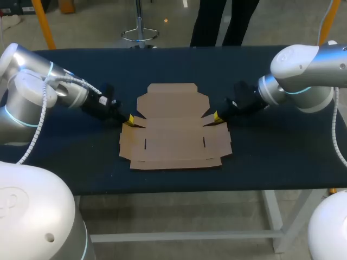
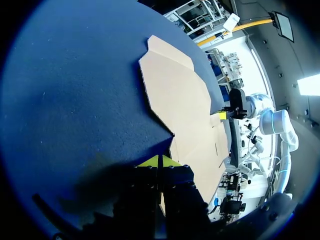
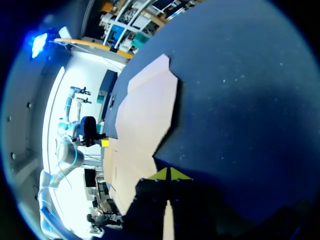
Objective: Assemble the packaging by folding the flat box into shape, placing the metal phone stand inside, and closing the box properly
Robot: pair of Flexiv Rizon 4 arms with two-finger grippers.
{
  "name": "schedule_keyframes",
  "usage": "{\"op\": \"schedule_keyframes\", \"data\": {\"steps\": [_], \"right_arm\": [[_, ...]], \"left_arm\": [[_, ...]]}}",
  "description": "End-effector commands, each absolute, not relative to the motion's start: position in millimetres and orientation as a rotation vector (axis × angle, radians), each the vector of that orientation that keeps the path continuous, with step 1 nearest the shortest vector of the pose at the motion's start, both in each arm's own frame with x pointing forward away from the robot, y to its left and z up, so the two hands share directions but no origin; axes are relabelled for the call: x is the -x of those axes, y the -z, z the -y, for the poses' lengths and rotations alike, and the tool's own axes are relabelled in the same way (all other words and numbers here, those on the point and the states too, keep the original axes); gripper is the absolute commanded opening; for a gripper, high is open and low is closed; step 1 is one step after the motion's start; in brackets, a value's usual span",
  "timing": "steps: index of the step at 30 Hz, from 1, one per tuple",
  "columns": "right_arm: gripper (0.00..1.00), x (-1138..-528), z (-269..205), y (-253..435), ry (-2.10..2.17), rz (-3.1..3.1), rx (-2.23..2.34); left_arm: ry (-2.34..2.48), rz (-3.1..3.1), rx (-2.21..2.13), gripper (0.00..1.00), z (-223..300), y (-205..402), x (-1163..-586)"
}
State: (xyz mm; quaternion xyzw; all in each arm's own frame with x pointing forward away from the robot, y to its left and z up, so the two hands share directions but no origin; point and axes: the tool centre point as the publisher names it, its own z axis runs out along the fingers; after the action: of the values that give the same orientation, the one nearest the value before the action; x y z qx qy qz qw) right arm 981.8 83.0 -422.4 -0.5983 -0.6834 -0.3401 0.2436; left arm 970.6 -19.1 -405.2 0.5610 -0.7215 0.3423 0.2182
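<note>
Barely started, by my read: cardboard box blank (image 1: 176, 132) lies fully flat on the table (image 1: 282, 157) between the two grippers, no panel folded up, no phone stand in view. Left gripper (image 1: 129, 120) and right gripper (image 1: 217, 116) each sit at a side-flap notch with the yellow tips drawn together, card edge right at the tips; can't tell if either actually has the flap nipped. Folding, loading the stand and closing all remain.
</note>
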Motion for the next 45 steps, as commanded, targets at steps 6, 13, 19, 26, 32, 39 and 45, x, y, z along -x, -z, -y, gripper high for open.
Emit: {"op": "schedule_keyframes", "data": {"steps": [6,13,19,26,32,39,45], "right_arm": [[0.0,-983.6,-84.3,428.6,0.902,1.853,1.65],[0.0,-981.8,-90.9,424.4,0.9,1.863,1.643],[0.0,-978.6,-96.8,416.1,0.9,1.891,1.649],[0.0,-975.4,-103.6,408.7,0.891,1.926,1.66],[0.0,-974.5,-106.2,407.1,0.875,1.944,1.687],[0.0,-974.8,-109.4,406.1,0.864,1.955,1.698],[0.0,-973.0,-113.5,401.2,0.848,1.98,1.734]], "left_arm": [[-0.921,1.994,-1.586,0.0,22.0,410.4,-973.3],[-0.914,2.004,-1.594,0.0,26.0,409.7,-973.3],[-0.911,2.034,-1.608,0.0,28.3,403.2,-970.9],[-0.849,2.068,-1.653,0.0,32.5,399.3,-971.5],[-0.818,2.105,-1.694,0.0,36.0,398.4,-972.2],[-0.786,2.133,-1.743,0.0,39.6,398.1,-973.9],[-0.756,2.137,-1.76,0.0,41.1,393.9,-971.7]]}}
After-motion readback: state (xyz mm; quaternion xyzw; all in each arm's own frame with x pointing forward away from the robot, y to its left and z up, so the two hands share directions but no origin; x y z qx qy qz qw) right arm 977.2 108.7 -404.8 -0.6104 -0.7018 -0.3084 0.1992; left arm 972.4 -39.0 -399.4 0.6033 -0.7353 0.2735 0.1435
